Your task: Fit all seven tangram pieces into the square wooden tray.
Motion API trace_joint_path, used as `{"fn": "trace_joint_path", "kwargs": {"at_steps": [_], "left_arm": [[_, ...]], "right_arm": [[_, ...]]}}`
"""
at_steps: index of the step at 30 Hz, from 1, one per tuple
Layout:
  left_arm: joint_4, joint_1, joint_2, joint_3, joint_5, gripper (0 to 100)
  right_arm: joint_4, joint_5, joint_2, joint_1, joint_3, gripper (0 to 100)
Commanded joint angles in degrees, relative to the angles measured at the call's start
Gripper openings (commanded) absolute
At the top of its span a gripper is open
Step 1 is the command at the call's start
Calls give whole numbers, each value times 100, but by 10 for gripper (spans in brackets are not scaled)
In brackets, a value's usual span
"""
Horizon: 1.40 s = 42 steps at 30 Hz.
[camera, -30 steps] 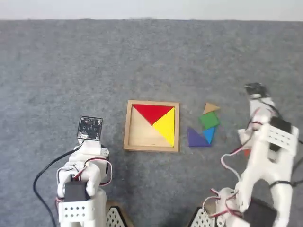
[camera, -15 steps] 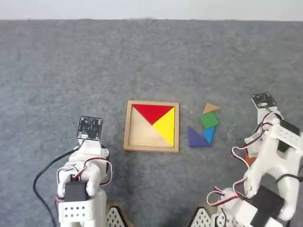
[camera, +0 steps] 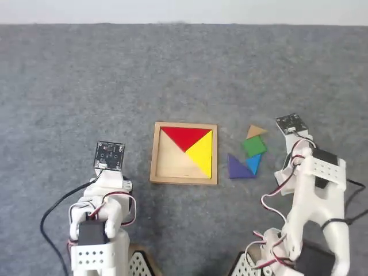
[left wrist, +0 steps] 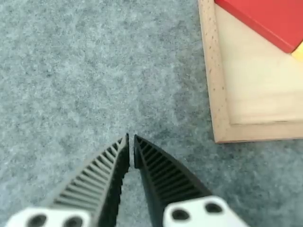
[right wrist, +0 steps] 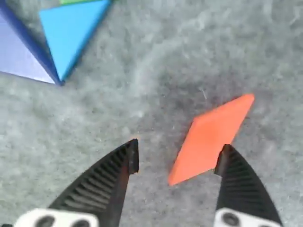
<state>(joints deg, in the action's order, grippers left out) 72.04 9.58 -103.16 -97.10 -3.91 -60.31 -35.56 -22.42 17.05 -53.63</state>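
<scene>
Orange parallelogram tile [right wrist: 210, 139] lies beneath the wide-open right gripper [right wrist: 179, 150]; left gripper [left wrist: 131, 142], closed and empty, at the square wooden tray's [left wrist: 215, 85] eight o'clock.

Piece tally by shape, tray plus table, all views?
Triangles: 5 (red and yellow in the tray; purple, blue and tan outside it)
Squares: 1 (green)
Parallelograms: 1 (orange)
Total: 7
</scene>
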Motion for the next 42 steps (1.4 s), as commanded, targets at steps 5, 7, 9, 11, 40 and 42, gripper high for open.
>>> {"fn": "trace_joint_path", "kwargs": {"at_steps": [5,7,9,11,40,42], "left_arm": [[18,-26,-97,57,-9,21],[18,-26,-97,57,-9,21],[18,-26,-97,57,-9,21],[18,-26,-97,57,-9,21],[18,-26,-97,57,-9,21],[18,-26,-97,57,-9,21]], "right_arm": [[286,35,13,31,-35,246],[391,26,215,31,-44,246],[541,26,497,31,-26,246],[690,35,796,110,0,246],[-215,281,-1095,189,-114,245],[-277,281,-1156,-31,-229,245]]}}
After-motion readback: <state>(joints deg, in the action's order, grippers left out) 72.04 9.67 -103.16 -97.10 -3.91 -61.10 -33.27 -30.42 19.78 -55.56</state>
